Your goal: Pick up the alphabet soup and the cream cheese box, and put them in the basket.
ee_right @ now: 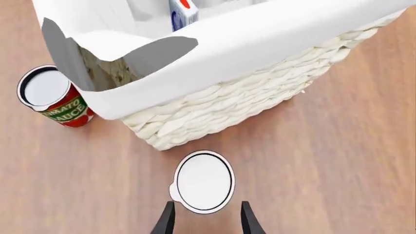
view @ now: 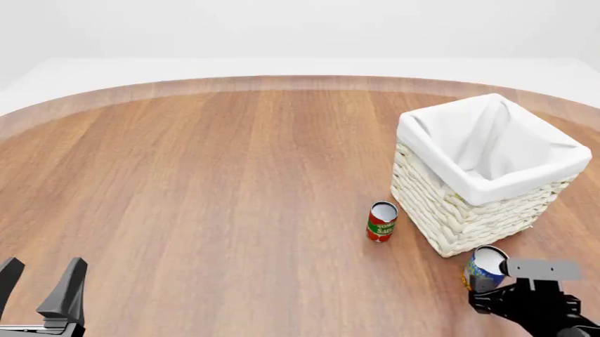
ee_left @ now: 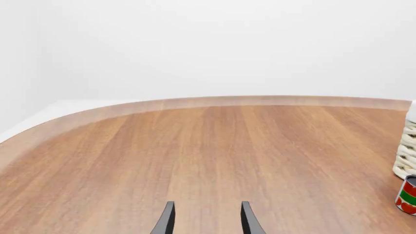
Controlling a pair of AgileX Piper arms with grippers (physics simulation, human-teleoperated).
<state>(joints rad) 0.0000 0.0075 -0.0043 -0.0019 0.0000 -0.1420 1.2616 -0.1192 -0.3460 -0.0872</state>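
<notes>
while the left hand (view: 39,281) gapes empty, the right hand (ee_right: 204,217) stands open in front of the alphabet soup (ee_right: 203,182).

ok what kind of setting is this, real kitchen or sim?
Looks like a simulated tabletop rather than a real room: a bare round-edged wooden table against a featureless white backdrop, with only a lined wicker basket, a tomato sauce can and the alphabet soup on it. Flat, clean rendering suggests a simulator.

Left gripper (view: 39,279) and right gripper (ee_right: 204,218), jaws apart

Wooden table (view: 206,182): basket (view: 450,210), two cans.
</notes>
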